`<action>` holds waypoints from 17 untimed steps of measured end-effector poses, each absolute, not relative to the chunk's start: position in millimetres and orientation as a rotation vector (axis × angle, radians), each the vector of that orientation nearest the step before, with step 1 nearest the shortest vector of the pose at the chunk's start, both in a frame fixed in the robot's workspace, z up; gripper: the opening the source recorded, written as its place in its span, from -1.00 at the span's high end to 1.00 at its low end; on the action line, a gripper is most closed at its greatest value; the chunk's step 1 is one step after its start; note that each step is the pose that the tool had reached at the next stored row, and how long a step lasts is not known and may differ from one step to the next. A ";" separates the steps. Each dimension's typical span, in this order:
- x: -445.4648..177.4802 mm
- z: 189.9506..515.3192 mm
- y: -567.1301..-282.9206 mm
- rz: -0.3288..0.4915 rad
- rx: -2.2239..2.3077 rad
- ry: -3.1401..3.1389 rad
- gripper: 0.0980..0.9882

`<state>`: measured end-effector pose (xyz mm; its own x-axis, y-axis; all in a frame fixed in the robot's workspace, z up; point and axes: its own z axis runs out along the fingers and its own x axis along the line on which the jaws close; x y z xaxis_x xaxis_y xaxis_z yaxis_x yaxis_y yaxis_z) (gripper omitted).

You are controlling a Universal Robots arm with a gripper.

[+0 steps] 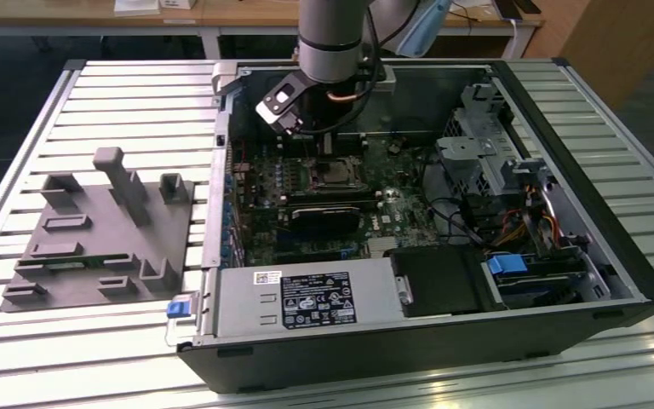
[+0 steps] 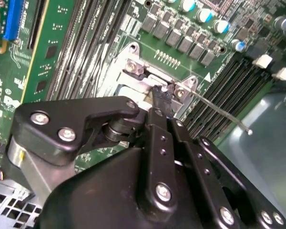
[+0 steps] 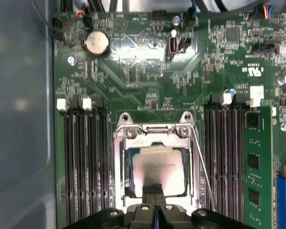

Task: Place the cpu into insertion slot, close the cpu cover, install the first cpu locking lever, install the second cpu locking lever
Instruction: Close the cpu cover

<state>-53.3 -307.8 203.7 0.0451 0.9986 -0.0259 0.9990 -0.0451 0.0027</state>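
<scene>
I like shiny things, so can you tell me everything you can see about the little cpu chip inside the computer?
The cpu is a small flat square with a silver-grey metal top that gleams. It lies flat in the insertion slot on the green board. The silvery cpu cover frames it, so its top shows through the window. The gripper, black fingers together, reaches over one edge; whether it touches the chip I cannot tell.

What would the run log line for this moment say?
cpu: in insertion slot | cpu cover: down | locking lever: swung out, free | gripper: shut, tip over cpu
</scene>
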 end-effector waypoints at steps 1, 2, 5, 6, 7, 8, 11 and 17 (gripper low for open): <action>-53.9 202.9 -307.9 -0.026 2.256 2.157 0.98; -54.1 202.1 -307.9 -0.026 2.256 2.157 0.98; -54.1 200.0 -307.9 -0.027 2.256 2.157 0.98; -54.0 199.6 -308.0 -0.028 2.256 2.157 0.98; -53.7 199.3 -308.1 -0.028 2.256 2.157 0.98; -53.1 199.1 -307.9 -0.028 2.256 2.157 0.98; -50.3 198.9 -306.4 -0.027 2.256 2.157 0.98; -48.9 204.4 -303.6 -0.026 2.256 2.157 0.98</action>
